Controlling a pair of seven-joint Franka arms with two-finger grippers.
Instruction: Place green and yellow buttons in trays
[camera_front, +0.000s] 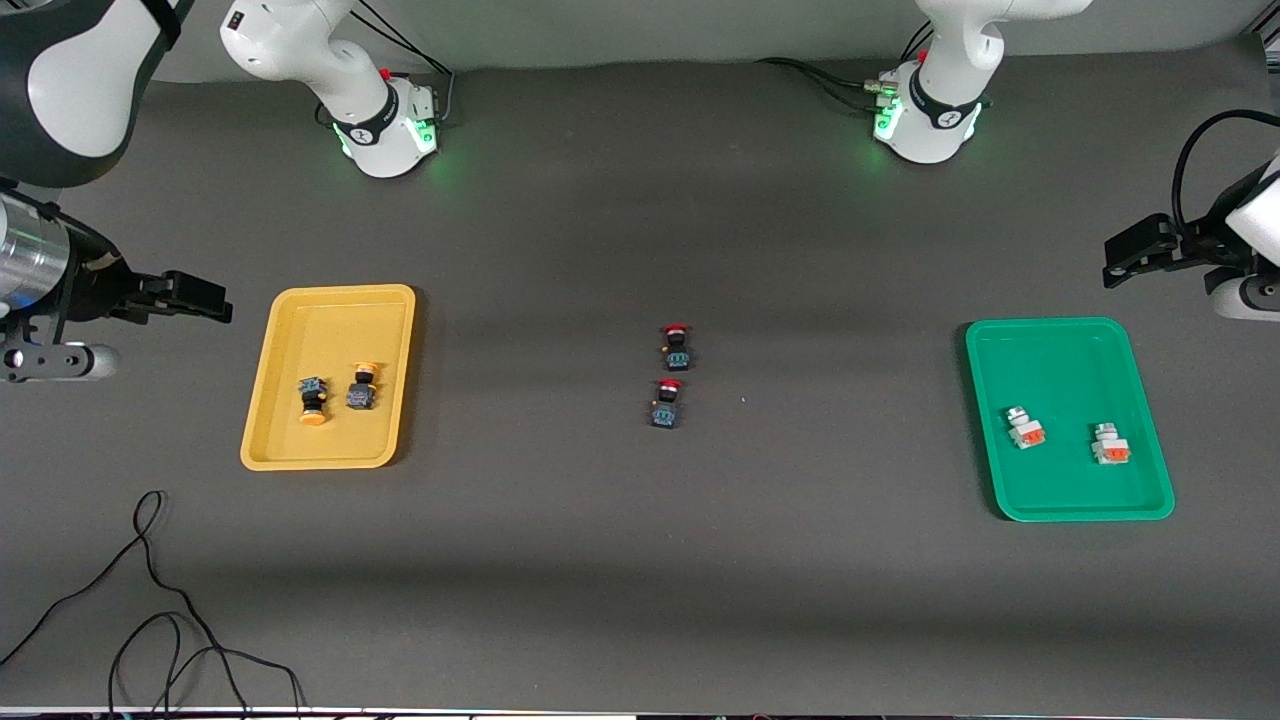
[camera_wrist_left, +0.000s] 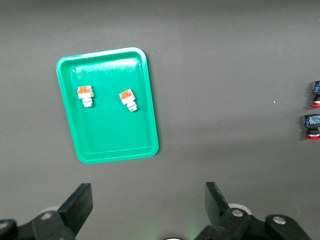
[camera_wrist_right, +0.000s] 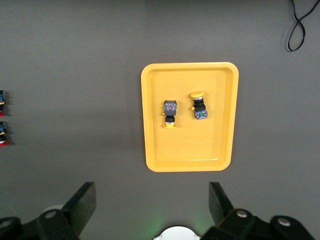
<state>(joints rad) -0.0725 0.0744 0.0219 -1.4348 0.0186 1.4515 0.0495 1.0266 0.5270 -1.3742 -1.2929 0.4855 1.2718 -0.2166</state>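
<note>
Two yellow-capped buttons (camera_front: 335, 392) lie in the yellow tray (camera_front: 290, 455); two white-grey buttons (camera_front: 1068, 439) lie in the green tray (camera_front: 1080, 510). The left end effector (camera_wrist_left: 147, 212) and right end effector (camera_wrist_right: 150, 210) both hang released, empty, high over the surface (camera_front: 640, 560).

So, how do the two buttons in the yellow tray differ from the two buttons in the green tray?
The buttons in the yellow tray: dark bodies, round orange-yellow caps. The buttons in the green tray: white-grey, with an orange block and a silvery end. The first pair lies close together with caps pointing opposite ways; the second lies wider apart, both pointing alike. Shared: two per tray, none gripped; both grippers are open.
</note>
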